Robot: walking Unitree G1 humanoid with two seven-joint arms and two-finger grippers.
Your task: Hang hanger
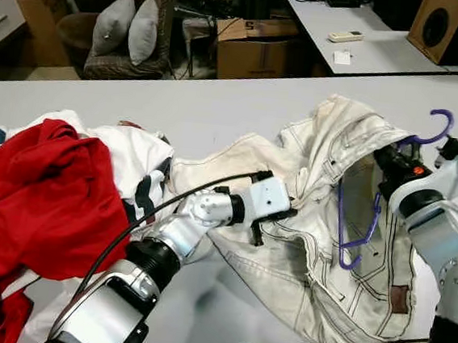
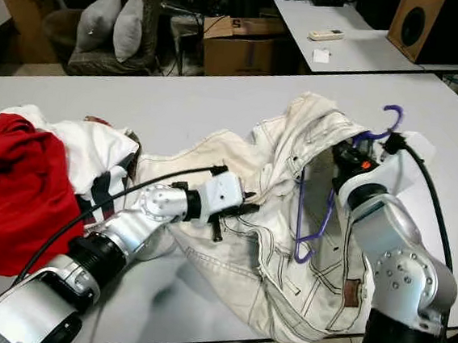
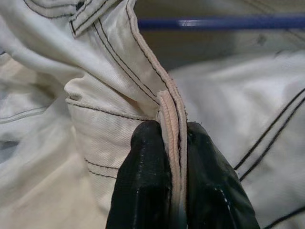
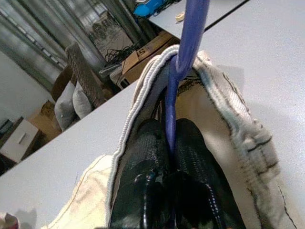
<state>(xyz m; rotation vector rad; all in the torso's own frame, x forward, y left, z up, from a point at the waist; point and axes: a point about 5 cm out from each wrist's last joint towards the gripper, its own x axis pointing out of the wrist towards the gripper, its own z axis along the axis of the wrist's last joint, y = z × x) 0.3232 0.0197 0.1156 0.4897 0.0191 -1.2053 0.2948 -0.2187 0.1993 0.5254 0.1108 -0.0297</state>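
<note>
A cream denim jacket (image 1: 310, 252) with dark stitching lies spread on the grey table (image 1: 219, 110). A purple plastic hanger (image 1: 359, 233) sits inside it, its hook (image 1: 438, 127) sticking out past the collar. My right gripper (image 1: 392, 167) is shut on the hanger's neck at the collar; the right wrist view shows the purple hanger (image 4: 183, 71) pinched between the black fingers (image 4: 143, 162). My left gripper (image 1: 277, 218) is shut on a folded front edge of the jacket (image 3: 171, 119), the seam squeezed between both fingers (image 3: 147, 181).
A heap of red and white clothes (image 1: 40, 194) covers the table's left side. Behind the table stand a chair with grey cushions (image 1: 125, 28), a cardboard box (image 1: 253, 48), a second table (image 1: 363, 38) with a remote, and a wooden speaker (image 1: 454, 27).
</note>
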